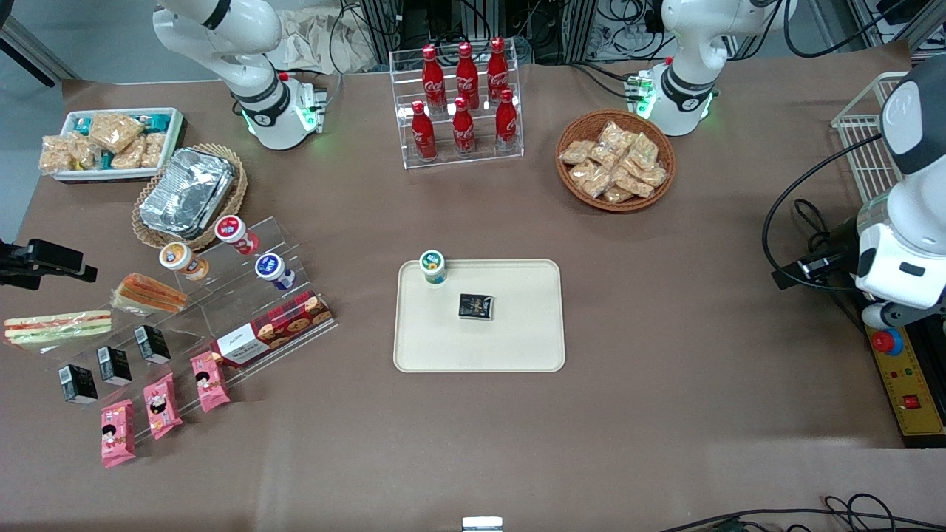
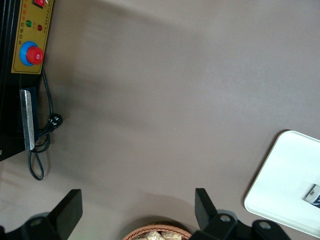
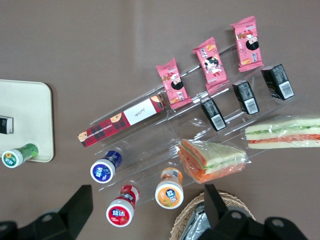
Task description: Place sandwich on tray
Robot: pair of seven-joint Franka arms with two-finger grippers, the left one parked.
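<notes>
Jaws spread wide and empty, I hang above the rack where the sandwich (image 3: 284, 132) lies beside the orange one (image 3: 212, 161), well apart from the tray (image 1: 479, 316) across bare counter (image 1: 665, 310).

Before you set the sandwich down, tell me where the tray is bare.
The tray is bare along its whole nearer edge and its parked-arm half. The black packet sits near the middle, the green-capped cup at the corner farthest from the camera, toward the working arm. The hand hovers open above the display stand, the sandwich ungrasped.

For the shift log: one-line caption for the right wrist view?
Open gripper above the snack display; sandwich not yet moved to tray.
</notes>
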